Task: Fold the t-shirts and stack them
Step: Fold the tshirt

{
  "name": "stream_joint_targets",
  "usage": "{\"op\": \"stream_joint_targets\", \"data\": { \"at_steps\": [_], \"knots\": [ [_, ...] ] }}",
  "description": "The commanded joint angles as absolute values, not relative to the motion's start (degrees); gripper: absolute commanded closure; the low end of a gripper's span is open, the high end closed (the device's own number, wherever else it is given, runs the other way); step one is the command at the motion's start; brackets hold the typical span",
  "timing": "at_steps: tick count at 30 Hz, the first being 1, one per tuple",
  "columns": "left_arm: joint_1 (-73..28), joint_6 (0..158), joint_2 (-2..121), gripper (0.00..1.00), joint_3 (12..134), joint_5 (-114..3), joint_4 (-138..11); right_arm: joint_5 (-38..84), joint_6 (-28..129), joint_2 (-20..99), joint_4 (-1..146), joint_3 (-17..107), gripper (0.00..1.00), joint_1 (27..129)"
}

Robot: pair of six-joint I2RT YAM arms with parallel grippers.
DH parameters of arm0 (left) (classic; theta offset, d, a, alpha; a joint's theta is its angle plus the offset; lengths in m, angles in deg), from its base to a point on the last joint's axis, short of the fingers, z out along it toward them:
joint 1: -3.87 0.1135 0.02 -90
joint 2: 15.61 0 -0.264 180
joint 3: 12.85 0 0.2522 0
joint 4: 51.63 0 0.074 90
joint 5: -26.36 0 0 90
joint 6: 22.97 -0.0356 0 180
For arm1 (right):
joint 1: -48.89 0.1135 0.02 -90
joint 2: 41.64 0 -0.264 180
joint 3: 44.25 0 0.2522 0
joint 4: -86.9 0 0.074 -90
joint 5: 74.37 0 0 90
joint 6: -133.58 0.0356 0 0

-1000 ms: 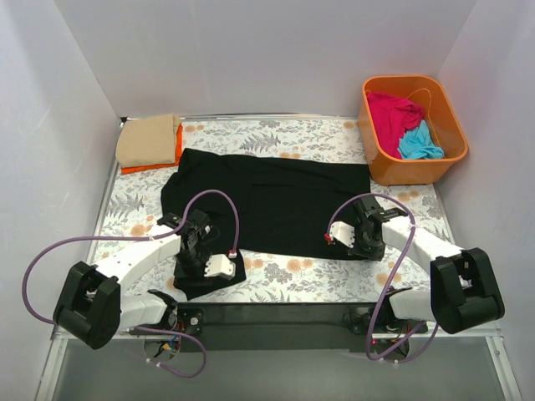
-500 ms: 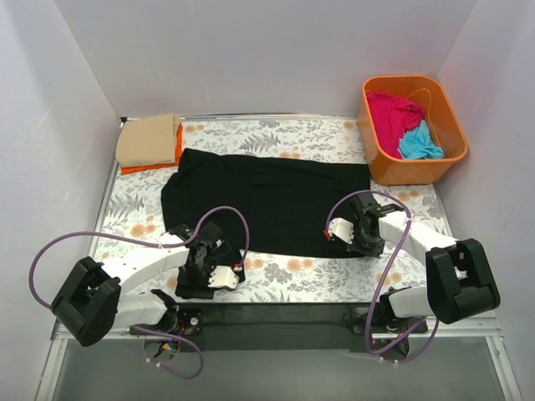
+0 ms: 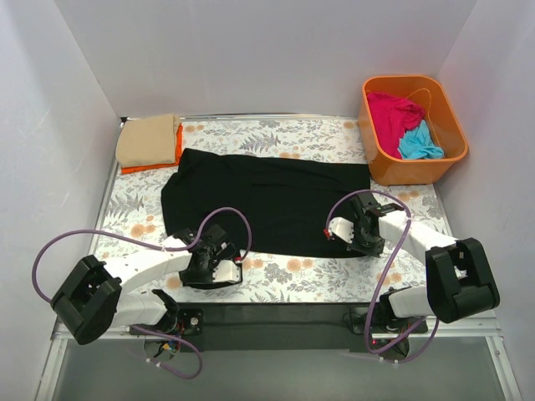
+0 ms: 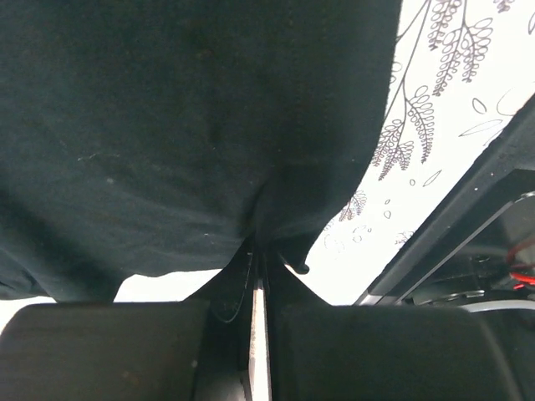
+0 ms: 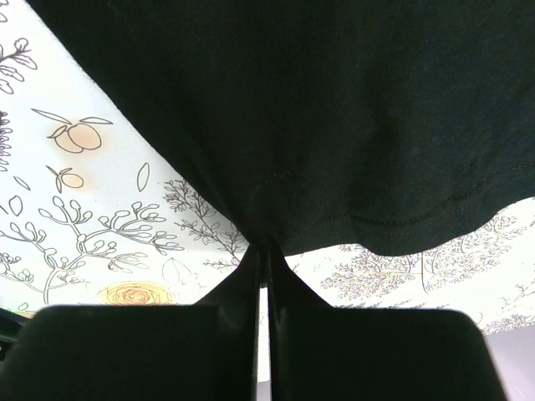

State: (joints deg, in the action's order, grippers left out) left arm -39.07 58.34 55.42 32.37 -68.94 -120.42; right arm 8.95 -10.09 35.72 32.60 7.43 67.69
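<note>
Here, nearest the arm bases, both claws grip the near hem of the black t-shirt [image 3: 276,200]. The left gripper [image 4: 257,266] is closed on a bunched corner, and the right gripper [image 5: 262,251] is closed on the stitched edge. The shirt lies spread over the floral sheet [image 3: 276,138] between them. I judge it to be soft, light and limp. It will sag and crease wherever it is unsupported, so the hem corners, lifted together, look the sensible hold. Farther back, at the far left, a folded tan t-shirt [image 3: 146,138] rests on an orange t-shirt [image 3: 178,144]. At the far right, a pink t-shirt [image 3: 393,113] and a turquoise t-shirt [image 3: 420,146] lie crumpled in the orange tub [image 3: 410,174]. Cloth buries the fingertips, the black sleeves are hard to trace, and only a sliver of the orange t-shirt shows.
</note>
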Motion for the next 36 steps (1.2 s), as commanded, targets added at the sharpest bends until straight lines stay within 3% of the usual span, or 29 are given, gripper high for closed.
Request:
{"op": "stream_joint_targets", "data": {
  "at_steps": [1,14,36],
  "knots": [
    [-38.4,60.6,55.3,1.0,30.4,-60.9,-111.6,12.5,-10.1,36.1,35.4,8.0,0.99,67.4],
    [-34.3,63.0,46.4,1.0,47.1,-59.8,-127.9,14.9,-11.3,25.4,32.0,12.3,0.99,66.0],
    [-31.2,64.5,39.2,1.0,57.3,-53.3,-145.5,17.6,-15.9,18.9,23.7,13.8,0.99,61.4]
  ]
}}
